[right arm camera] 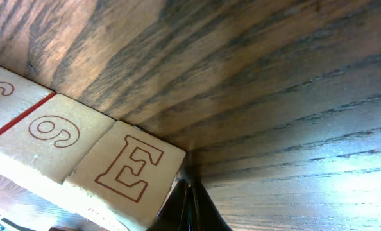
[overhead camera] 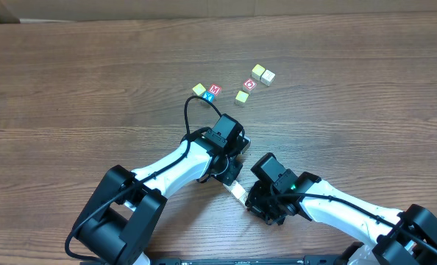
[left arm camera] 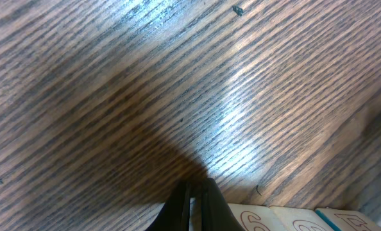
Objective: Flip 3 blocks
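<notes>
Blocks: three pale cubes in a touching row on the surface, lower centre of the overhead view, between the two arm heads.

Right wrist view: blocks run from the left edge to lower centre, with red-outline digits and an E on their faces. The E block's corner sits just left of the right claw, which is closed and empty.

Left wrist view: blocks are at the bottom right edge, just right of the left claw, also closed and empty. Cannot tell if either claw touches the blocks.

Upper centre of overhead, well apart from the claws: red M cube, blue cube, red O cube and four pale cubes.
</notes>
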Tool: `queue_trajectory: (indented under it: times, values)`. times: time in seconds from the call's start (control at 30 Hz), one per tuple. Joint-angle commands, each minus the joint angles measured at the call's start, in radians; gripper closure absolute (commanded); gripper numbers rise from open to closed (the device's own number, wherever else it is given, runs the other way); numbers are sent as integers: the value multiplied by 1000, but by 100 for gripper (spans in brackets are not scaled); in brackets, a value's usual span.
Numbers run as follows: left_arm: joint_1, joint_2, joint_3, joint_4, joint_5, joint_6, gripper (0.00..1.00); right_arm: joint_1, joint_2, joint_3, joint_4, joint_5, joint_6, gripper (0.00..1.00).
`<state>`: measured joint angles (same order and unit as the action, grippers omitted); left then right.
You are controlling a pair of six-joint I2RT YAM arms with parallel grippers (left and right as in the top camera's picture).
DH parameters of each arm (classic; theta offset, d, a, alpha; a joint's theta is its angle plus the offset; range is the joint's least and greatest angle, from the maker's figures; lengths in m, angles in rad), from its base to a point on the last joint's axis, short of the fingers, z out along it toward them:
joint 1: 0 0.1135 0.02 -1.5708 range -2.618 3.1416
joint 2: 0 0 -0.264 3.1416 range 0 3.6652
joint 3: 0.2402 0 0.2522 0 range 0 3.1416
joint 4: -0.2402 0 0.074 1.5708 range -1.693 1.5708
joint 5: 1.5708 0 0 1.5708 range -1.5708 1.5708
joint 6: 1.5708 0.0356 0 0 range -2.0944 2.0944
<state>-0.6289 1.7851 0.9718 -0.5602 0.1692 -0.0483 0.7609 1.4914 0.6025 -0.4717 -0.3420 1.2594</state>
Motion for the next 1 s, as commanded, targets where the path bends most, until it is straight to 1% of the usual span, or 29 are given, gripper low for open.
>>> queue_trajectory:
  times: [0.0,0.27,0.53,0.97]
  values:
    - [0,59,-36,-23,-83,19,96,-8,8,-1,11,34,-10,96]
    - [0,59,-36,-26,-39,-12,96,6,8,-1,11,19,-6,96]
    - [0,59,-35,-19,-38,-12,96,14,8,-1,14,7,2,96]
    - [0,59,-36,-8,-38,-11,96,44,8,-1,30,3,64,96]
